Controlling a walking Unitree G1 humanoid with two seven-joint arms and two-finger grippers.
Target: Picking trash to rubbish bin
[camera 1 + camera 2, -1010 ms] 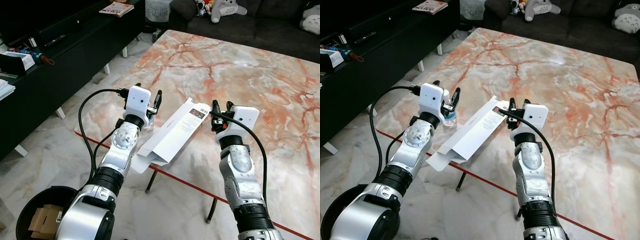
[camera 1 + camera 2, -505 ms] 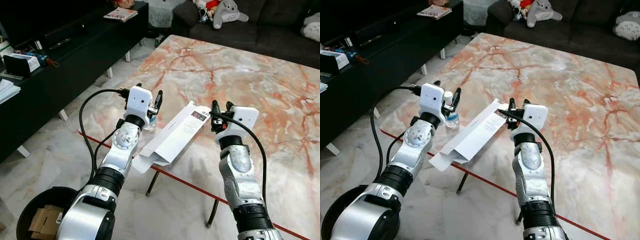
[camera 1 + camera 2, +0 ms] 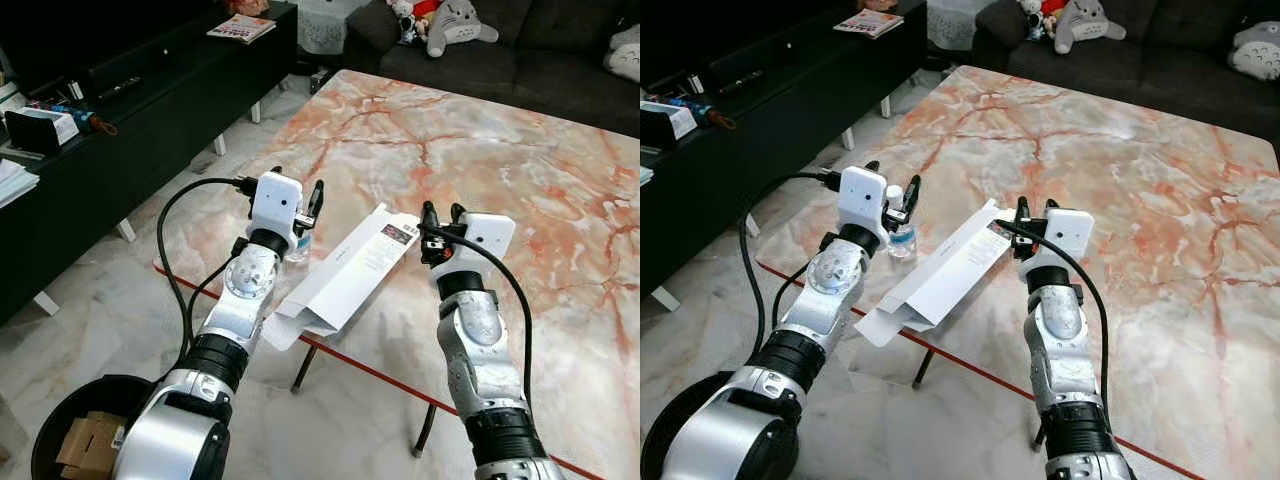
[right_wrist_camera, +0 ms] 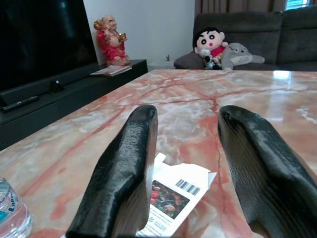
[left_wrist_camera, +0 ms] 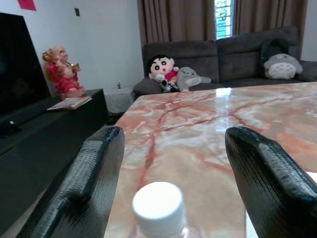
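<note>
Nearest, down by the robot's left side on the pale marble floor, sits a round black rubbish bin (image 3: 50, 420) with brown cardboard pieces (image 3: 85, 438) inside. Above the near edge of the pink-veined marble surface (image 3: 480, 150), both grippers hover. The left gripper (image 5: 168, 163) has its jaws spread wide on either side of a small clear plastic bottle with a white cap (image 5: 158, 206), not touching it; the bottle stands upright near the surface's left edge. Just beside it lies a long flattened white cardboard box (image 3: 345, 275), its opened end overhanging the red-trimmed near edge and its printed end towards the right gripper (image 4: 185, 163), whose jaws are also parted, just above the printed flap. Farther off, a dark low TV cabinet (image 3: 130, 120) runs along the left, and a dark grey sofa with plush toys (image 3: 450, 20) stands beyond the surface.
</note>
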